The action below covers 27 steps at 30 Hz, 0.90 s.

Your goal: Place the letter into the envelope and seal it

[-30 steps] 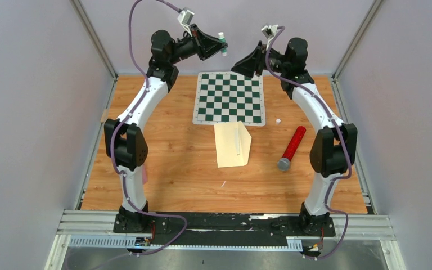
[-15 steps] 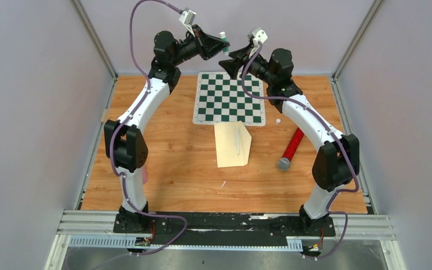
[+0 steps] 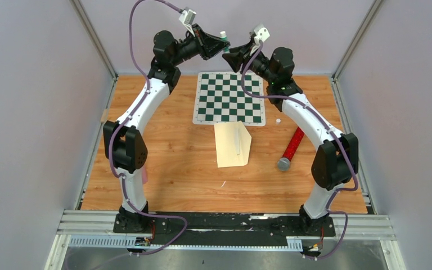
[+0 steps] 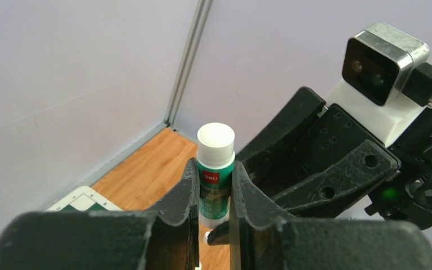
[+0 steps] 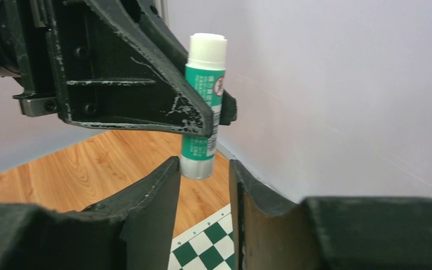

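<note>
Envelope unmoved; left gripper clamps glue stick; right gripper, parted, nearer

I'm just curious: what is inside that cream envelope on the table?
The envelope lies flat, its triangular flap out to one side. A sheet's thin white edge shows at the opening. Its own paper hides the rest, so I cannot tell more.

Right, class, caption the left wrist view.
Left tool clamps a white-capped green glue stick, the open right tool close beside it.

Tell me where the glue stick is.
Top view: the glue stick is clamped in the left gripper, high over the far edge of the chessboard, right gripper open beside it.
</note>
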Motion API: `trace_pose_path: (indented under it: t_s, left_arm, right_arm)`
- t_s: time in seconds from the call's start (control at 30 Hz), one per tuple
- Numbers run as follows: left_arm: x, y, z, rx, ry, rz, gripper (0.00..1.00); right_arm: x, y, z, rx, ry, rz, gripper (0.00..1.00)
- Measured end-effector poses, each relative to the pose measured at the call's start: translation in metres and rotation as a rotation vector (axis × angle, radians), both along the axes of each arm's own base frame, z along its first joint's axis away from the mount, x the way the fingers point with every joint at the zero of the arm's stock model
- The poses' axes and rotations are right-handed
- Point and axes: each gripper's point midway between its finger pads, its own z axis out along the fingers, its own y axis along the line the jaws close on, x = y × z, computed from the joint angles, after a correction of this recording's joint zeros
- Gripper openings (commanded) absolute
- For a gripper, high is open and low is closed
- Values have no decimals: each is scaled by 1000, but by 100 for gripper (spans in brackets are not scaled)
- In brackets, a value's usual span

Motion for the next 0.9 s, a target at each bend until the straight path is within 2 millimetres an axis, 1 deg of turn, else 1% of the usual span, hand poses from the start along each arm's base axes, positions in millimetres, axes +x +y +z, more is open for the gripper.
trace_pose_path:
  t_s: [0.07,0.2,0.23,0.27,0.3,0.33,0.5,0.57,0.73,0.8,0.9]
  left_arm:
    - [0,0,0,0,-1,0,0]
    - [-2,-1,0,3,-2,-8,0]
    - [-2,-2,0,3,-3,-10,0]
    - [-2,-2,0,3,-3,-11,0]
    - [-3,-2,0,4,-3,-12,0]
    - [-3,-3,0,3,-5,-12,0]
    - [-2,-1,2,0,-24,-4,0]
    - [-3,-1,2,5,-29,-14,0]
    - [-16,1,7,20,-84,-91,0]
    - [-27,0,9,36,-117,-145,0]
    - [-42,-3,5,67,-142,-233,0]
  right_arm:
    - [-1,1,0,-4,-2,7,31]
    - [-2,2,1,-6,-8,13,31]
    - [-2,2,1,-6,-9,14,28]
    - [-2,3,1,-5,-11,15,19]
    - [-2,3,2,-5,-14,16,6]
    - [-2,3,2,-5,-15,16,0]
    - [0,6,4,1,-13,33,0]
    - [0,3,3,4,4,59,0]
    - [-15,0,7,2,87,336,0]
    - [-26,-2,8,12,132,476,0]
    - [-43,-5,3,18,192,643,0]
